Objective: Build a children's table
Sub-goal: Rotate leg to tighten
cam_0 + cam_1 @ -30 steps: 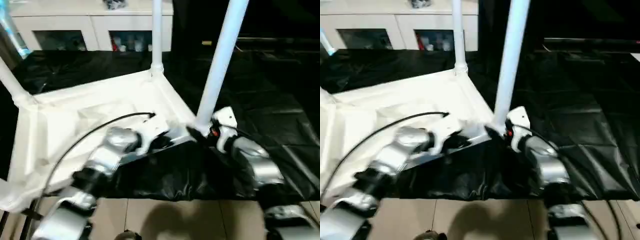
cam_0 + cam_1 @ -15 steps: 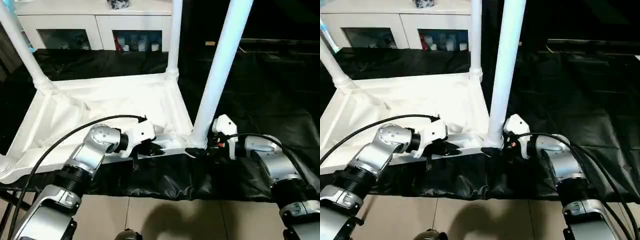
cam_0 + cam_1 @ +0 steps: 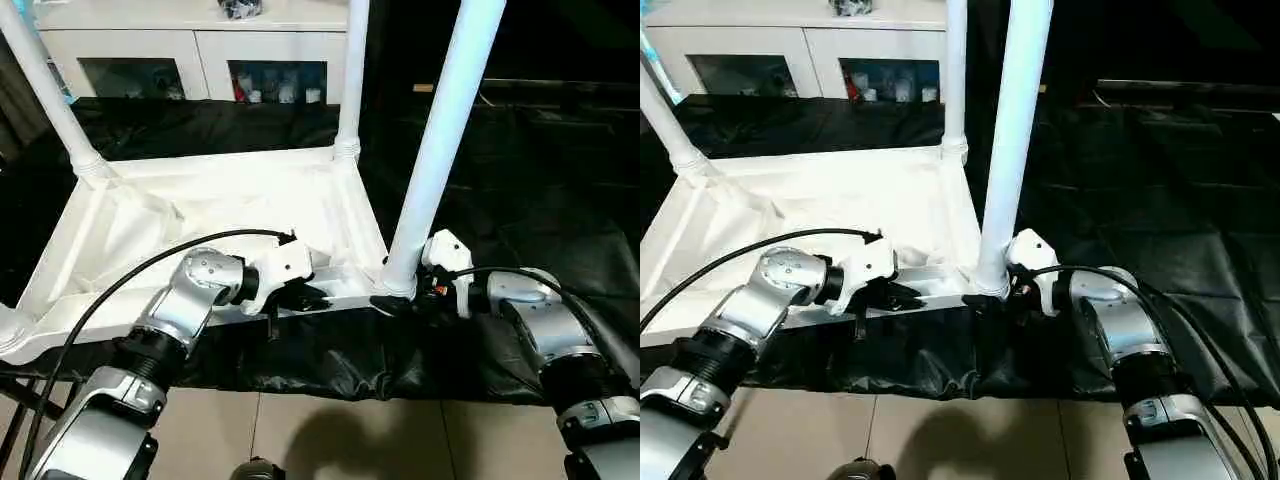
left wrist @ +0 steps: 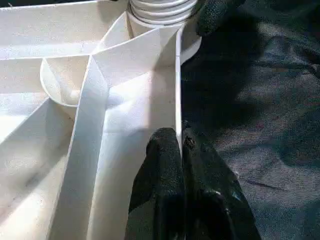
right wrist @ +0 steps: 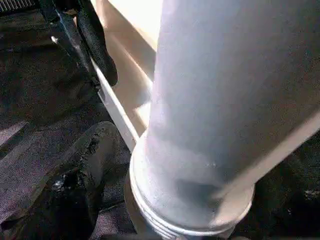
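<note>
The tabletop has settled level, underside up. The left gripper pinches its near rim beside the near-right leg; the right gripper's jaws I cannot tell — that leg looks seated.

Silver forearms, black cables, black-fingered end effectors.
</note>
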